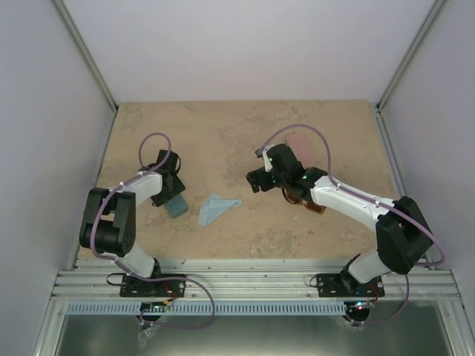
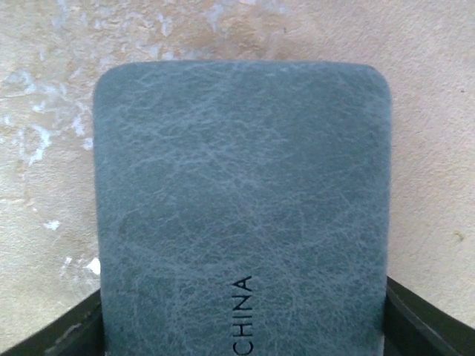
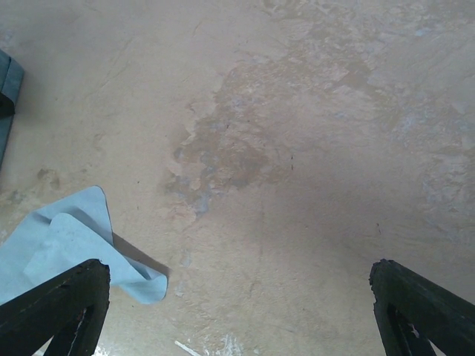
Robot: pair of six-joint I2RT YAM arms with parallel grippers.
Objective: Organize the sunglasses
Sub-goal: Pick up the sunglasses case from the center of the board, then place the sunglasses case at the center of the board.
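The amber-brown sunglasses (image 1: 317,208) lie on the table (image 1: 223,126) on my right side. They are tucked under my right forearm, so in the top view I see only a small piece of warm, translucent brown frame poking out below the white arm. Their lenses and shape are too hidden and too small to make out. A thin dark bit shows just beside them towards the wrist, and I cannot tell whether that is the black wire pair.

My right gripper (image 3: 237,271) is spread wide with nothing between its fingers. It hangs over bare mottled tabletop, left of the sunglasses and apart from them. The corner of the light blue cloth (image 1: 217,208) lies just by its left fingertip in the wrist view.

My left gripper (image 2: 241,297) has the blue case (image 2: 241,185) between its fingers, one dark finger against each long side. The case is grey-blue with a leathery grain and the word CHINA stamped near my end. The pink case (image 1: 300,139) peeks out beyond my right wrist.
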